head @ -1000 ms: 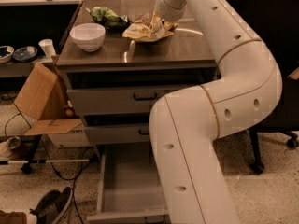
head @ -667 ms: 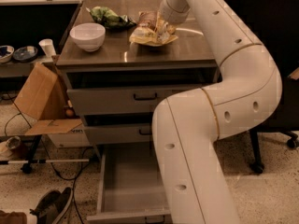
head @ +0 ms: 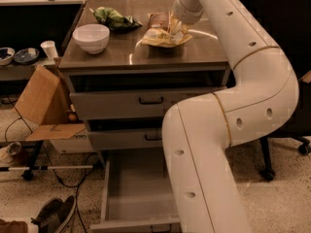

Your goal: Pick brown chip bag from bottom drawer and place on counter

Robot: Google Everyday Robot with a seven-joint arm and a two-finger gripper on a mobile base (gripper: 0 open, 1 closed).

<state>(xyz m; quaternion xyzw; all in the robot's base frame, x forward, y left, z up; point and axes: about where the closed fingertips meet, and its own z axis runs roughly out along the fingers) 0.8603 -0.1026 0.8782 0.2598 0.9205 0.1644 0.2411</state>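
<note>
The brown chip bag (head: 160,31) lies crumpled on the counter (head: 146,55), toward its back right, with its tan edges spread out. My gripper (head: 175,32) comes down from the upper right onto the bag's right side and is opening to let go of the bag. Below, the bottom drawer (head: 138,198) is pulled out, and its grey inside shows nothing in it. My white arm curves in front of the cabinet's right half and hides that side of the drawers.
A white bowl (head: 91,37) stands at the counter's front left, with a green chip bag (head: 113,18) behind it. An open cardboard box (head: 41,106) and shoes (head: 51,213) are on the floor at left. A dark office chair (head: 286,57) stands at right.
My gripper and the brown chip bag have shifted a little to the right and farther back over the counter.
</note>
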